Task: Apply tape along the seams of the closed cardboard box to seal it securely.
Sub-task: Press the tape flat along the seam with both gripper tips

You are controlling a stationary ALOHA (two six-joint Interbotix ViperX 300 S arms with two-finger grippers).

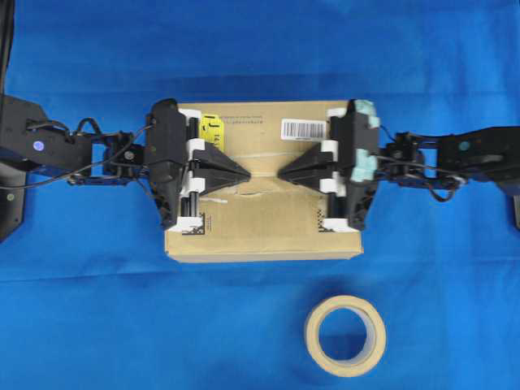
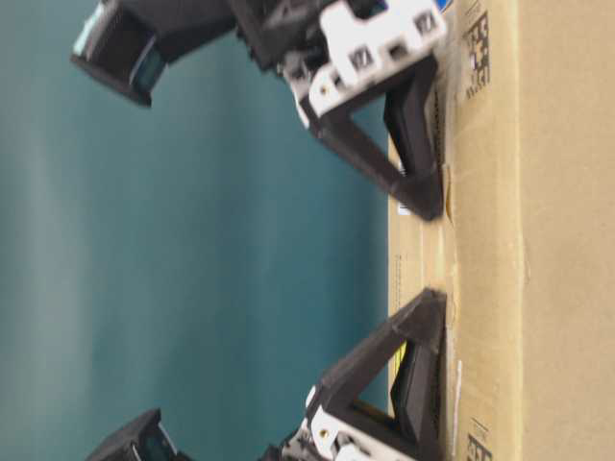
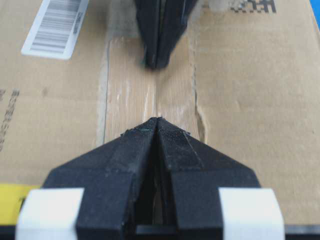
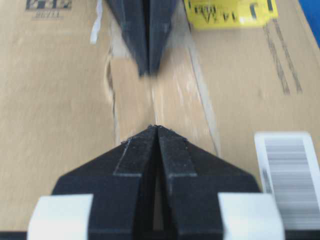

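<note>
The brown cardboard box [image 1: 260, 236] lies flat in the middle, with a yellow sticker [image 1: 211, 128] and a white barcode label [image 1: 305, 127] on top. A tan ribbed piece of tape [image 3: 127, 95] covers the centre of the top, and the seam [image 3: 154, 97] shows through it as a thin line. My left gripper [image 1: 246, 175] is shut with nothing in it, its tip down on the tape's left end. Facing it, my right gripper [image 1: 280, 175] is shut and empty too, its tip on the tape's right end. In the table-level view both tips [image 2: 434, 303] [image 2: 432, 206] rest on the box top.
A beige tape roll [image 1: 345, 335] lies on the blue cloth [image 1: 81, 309] in front of the box, to the right. Pale old tape remnants [image 4: 95, 25] and a torn ridge [image 3: 200, 120] border the tape. Black square codes [image 1: 195, 223] sit near the box's front corners.
</note>
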